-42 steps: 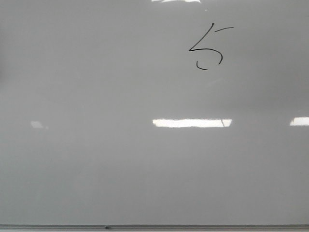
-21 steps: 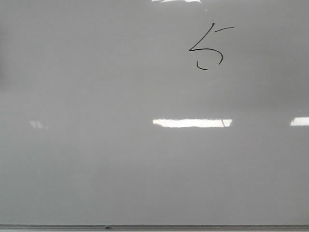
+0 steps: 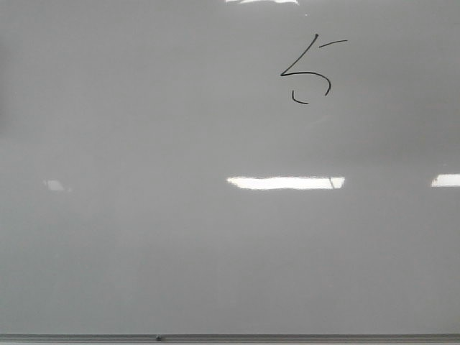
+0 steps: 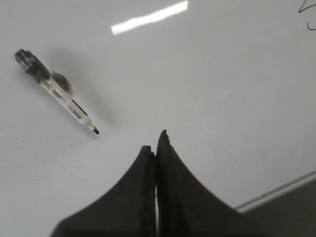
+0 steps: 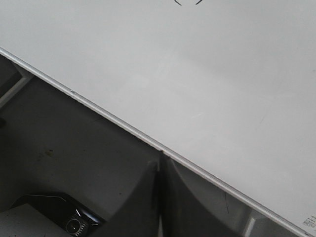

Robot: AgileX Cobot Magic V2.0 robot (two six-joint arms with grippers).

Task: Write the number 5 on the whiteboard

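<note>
thin black number 5 (image 3: 310,70) sits upper right on the glossy grey-white whiteboard (image 3: 180,237)

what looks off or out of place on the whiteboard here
An uncapped marker lies loose on the whiteboard, held by neither hand. The number 5 is lopsided: slanted stroke, top bar detached.

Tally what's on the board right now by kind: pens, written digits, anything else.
Markers: 1, the marker lying uncapped on the whiteboard, apart from the left fingers.
Written digits: 1, the number 5.
Anything else: 0, only light reflections.
Total: 2
</note>
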